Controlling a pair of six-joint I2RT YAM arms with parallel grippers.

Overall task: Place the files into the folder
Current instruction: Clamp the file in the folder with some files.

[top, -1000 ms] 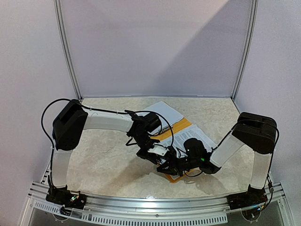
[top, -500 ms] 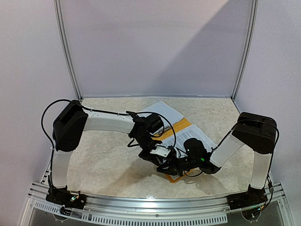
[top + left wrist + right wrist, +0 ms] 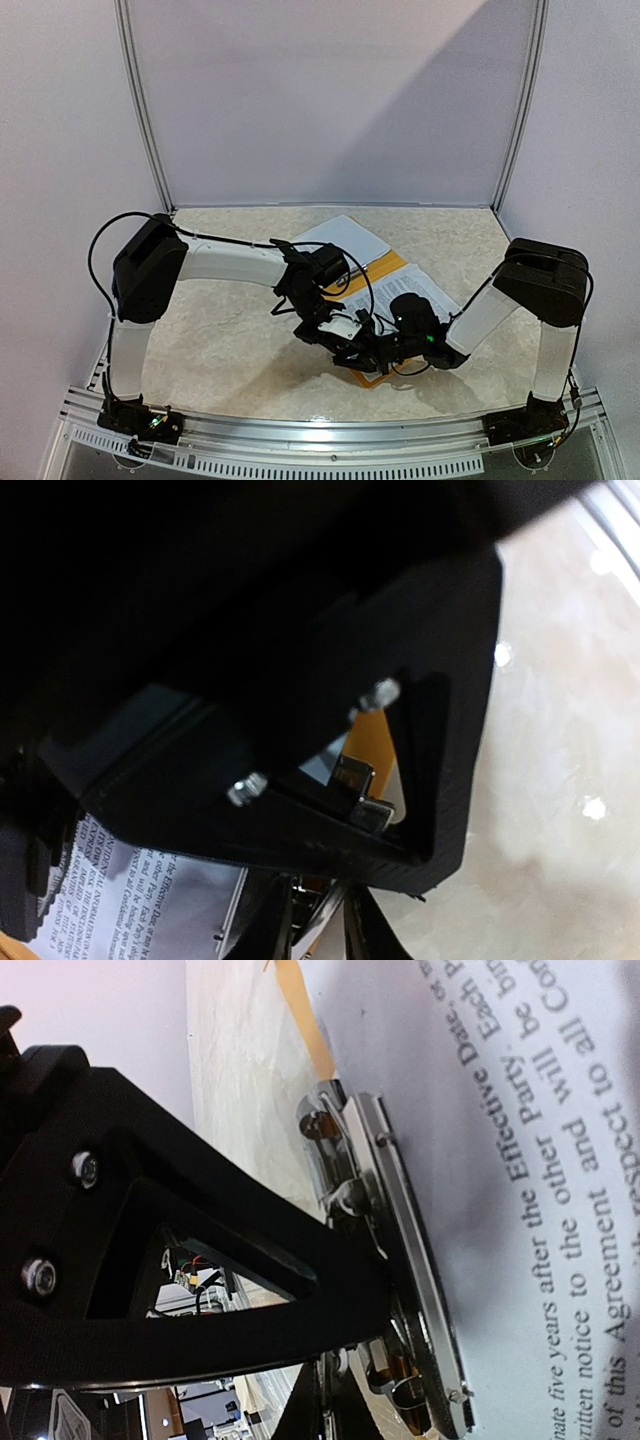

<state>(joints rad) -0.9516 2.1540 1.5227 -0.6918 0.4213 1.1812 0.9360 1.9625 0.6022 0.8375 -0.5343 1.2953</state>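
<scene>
Marble desk (image 3: 220, 340): orange folder (image 3: 385, 268) open, printed files (image 3: 520, 1110) inside, metal clip (image 3: 400, 1290) at 6 o'clock. Right claw (image 3: 368, 355) clenched; left claw (image 3: 340, 338) unclear.

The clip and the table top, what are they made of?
Clip: likely polished metal; it gleams silver with reflections. Table top: beige, marbled, glossy with light glints; real stone or printed laminate, I cannot tell.

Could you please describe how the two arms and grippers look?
The left arm and right arm have white links and boxy black joints. A black cable loops off the left one; a green light shows at the right wrist. The gripper fingers are black triangular frames with silver screws.
</scene>
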